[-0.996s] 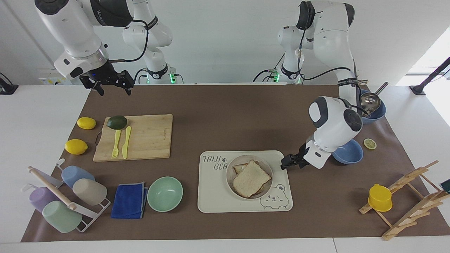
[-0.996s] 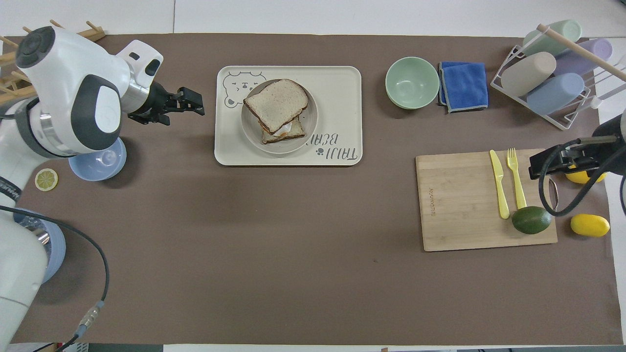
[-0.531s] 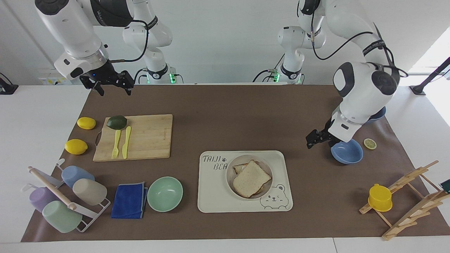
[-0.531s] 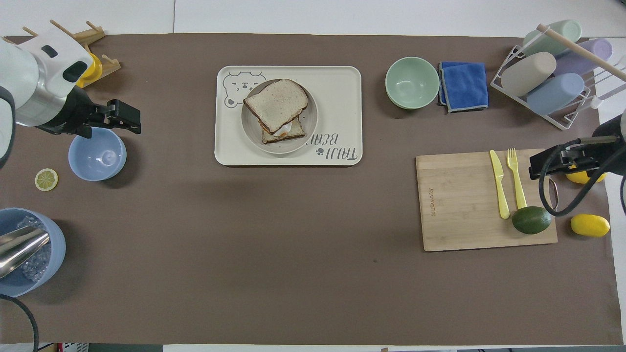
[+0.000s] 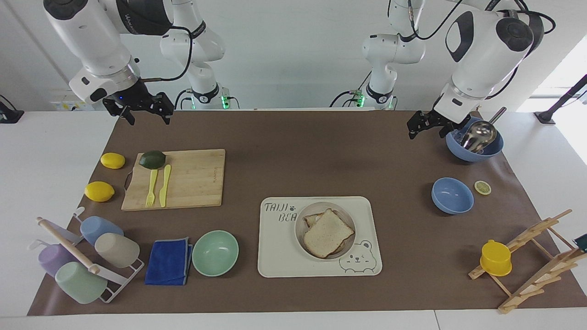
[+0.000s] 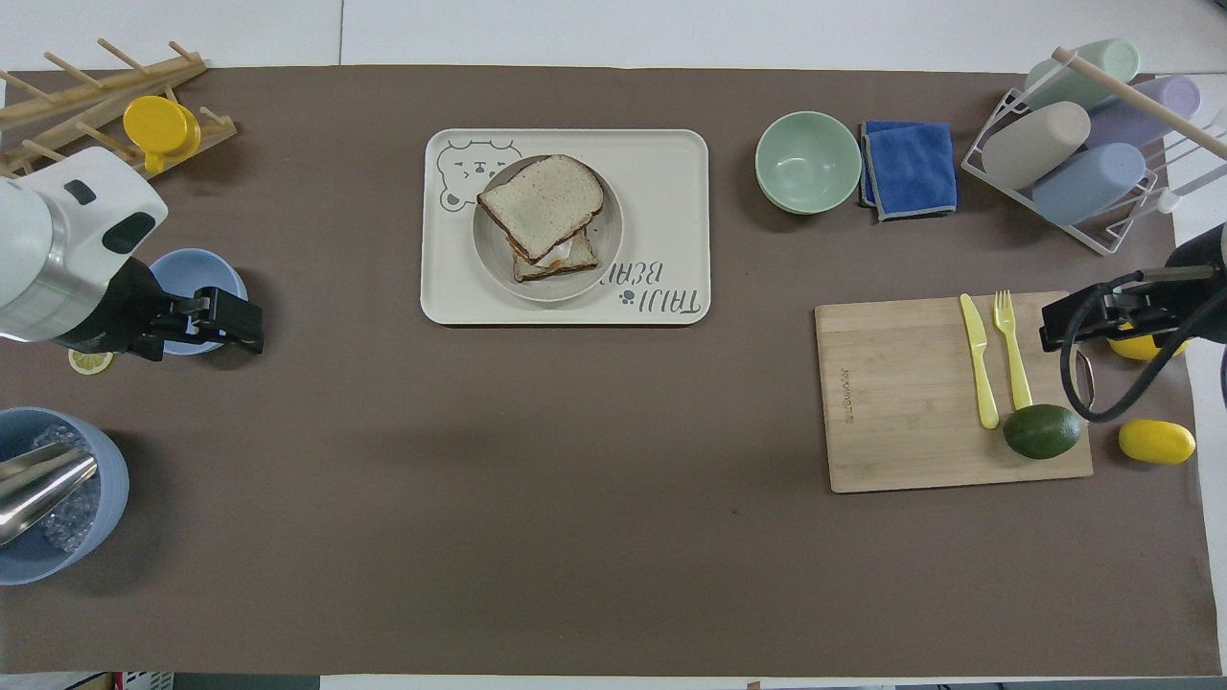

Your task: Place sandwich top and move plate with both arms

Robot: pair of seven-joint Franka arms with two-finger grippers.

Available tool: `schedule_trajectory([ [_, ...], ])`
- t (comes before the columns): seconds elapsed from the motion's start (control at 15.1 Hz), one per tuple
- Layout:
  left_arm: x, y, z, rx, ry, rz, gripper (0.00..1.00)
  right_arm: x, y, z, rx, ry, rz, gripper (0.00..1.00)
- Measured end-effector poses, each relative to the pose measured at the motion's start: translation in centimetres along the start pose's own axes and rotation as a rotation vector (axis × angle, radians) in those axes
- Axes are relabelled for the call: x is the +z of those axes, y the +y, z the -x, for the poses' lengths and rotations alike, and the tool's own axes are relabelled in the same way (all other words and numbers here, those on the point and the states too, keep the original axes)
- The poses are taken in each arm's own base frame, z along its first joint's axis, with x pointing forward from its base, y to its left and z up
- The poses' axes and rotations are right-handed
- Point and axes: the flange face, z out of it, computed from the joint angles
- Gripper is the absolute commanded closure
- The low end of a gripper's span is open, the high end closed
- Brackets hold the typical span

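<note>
The sandwich top, a pale speckled slice with a brown crust, lies askew on a lower slice on the plate. The round beige plate rests in the cream bear tray. My left gripper hangs open and empty in the air, well away from the tray, beside the blue bowl holding a metal scoop. My right gripper waits open and empty, raised over the mat's edge by the cutting board.
A mint-green bowl and a blue cloth lie beside the tray, with a cup rack past them. Fork, knife and avocado sit on the board, two lemons beside it. A small blue bowl, lemon slice and wooden rack lie at the left arm's end.
My left arm has lifted away from beside the tray and swung back toward the robots, ending beside the scoop bowl. The right arm and the sandwich have stayed put.
</note>
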Motion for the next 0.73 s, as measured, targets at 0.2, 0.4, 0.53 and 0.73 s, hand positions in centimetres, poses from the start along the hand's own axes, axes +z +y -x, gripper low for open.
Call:
schedule_trajectory([
  [0.2, -0.2, -0.2, 0.5, -0.002, 0.025, 0.005, 0.00, 0.0, 0.0, 0.0, 0.000, 0.000, 0.000, 0.00],
  [0.4, -1.7, -0.8, 0.5, -0.015, 0.036, 0.006, 0.00, 0.0, 0.0, 0.0, 0.000, 0.000, 0.000, 0.00],
  [0.53, -3.1, -1.3, 0.9, -0.025, 0.014, 0.002, 0.00, 0.0, 0.0, 0.0, 0.000, 0.000, 0.000, 0.00],
  [0.73, -3.7, -1.2, 1.1, -0.018, 0.010, -0.005, 0.00, 0.0, 0.0, 0.0, 0.000, 0.000, 0.000, 0.00],
])
